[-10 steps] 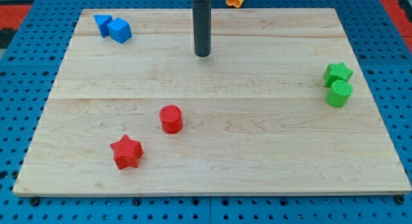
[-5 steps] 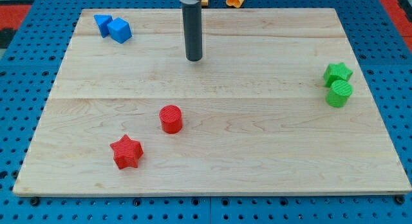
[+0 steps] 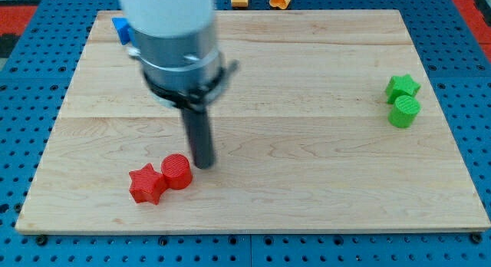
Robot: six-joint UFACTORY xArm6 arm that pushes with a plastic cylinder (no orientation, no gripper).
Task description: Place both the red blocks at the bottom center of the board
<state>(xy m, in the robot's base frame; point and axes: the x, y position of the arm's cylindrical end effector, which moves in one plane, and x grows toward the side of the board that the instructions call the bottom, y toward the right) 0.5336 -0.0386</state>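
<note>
Your rod has no gripper and holds nothing; my tip (image 3: 203,164) rests just right of the red cylinder (image 3: 176,172), which touches the red star (image 3: 146,183) at the board's (image 3: 307,190) lower left. Green star (image 3: 402,87) and green cylinder (image 3: 404,112) sit together far right.

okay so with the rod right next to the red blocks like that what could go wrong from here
1. My tip sits just to the view's right of the red cylinder, which touches the red star. Pushing on that way would likely drive both further left, away from bottom center.
2. Both reds lie near the board's bottom edge; a downward shove could slide them off.
3. Pushing the round cylinder off-center may make it slip aside and separate from the star.
</note>
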